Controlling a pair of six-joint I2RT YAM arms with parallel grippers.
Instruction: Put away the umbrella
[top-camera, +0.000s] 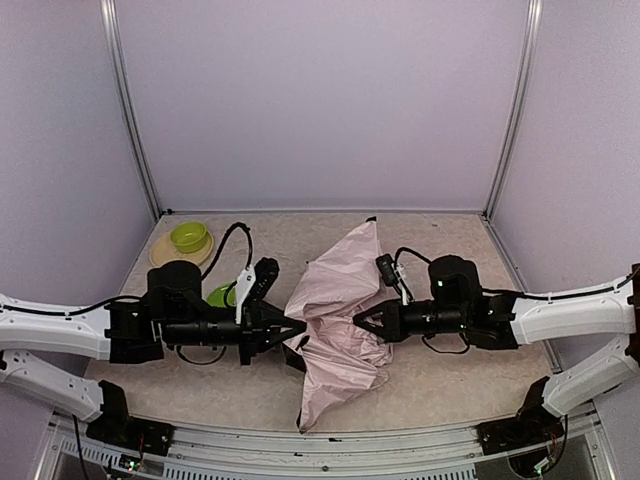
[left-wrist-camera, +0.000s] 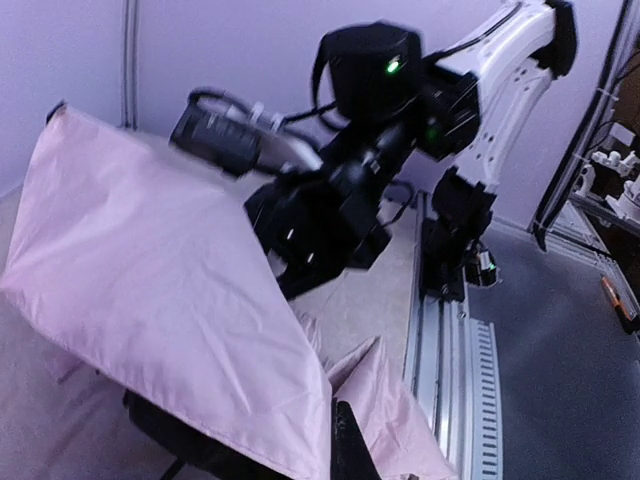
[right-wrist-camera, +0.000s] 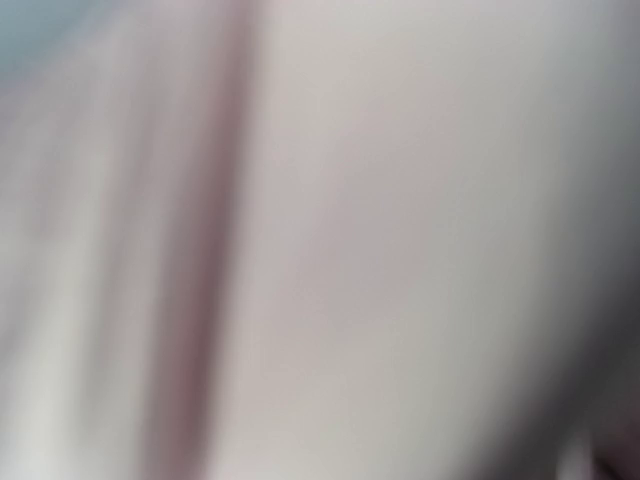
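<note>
The umbrella (top-camera: 335, 325) is held up half collapsed above the middle of the table, pale pink fabric bunched, one tip toward the back and one toward the front edge. My left gripper (top-camera: 299, 331) meets its left side, fingers drawn to a point on the fabric. In the left wrist view the pink fabric (left-wrist-camera: 150, 290) drapes over the jaws; only one black finger (left-wrist-camera: 352, 450) shows. My right gripper (top-camera: 358, 321) meets the umbrella's right side, fingers drawn together at the fabric. The right wrist view is filled by blurred pink fabric (right-wrist-camera: 380, 250). Shaft and handle are hidden.
A green bowl (top-camera: 188, 237) sits on a beige plate (top-camera: 163, 256) at the back left. Another green dish (top-camera: 221, 296) lies just behind the left arm. A metal rail (left-wrist-camera: 447, 370) runs along the table's near edge. Purple walls close in three sides.
</note>
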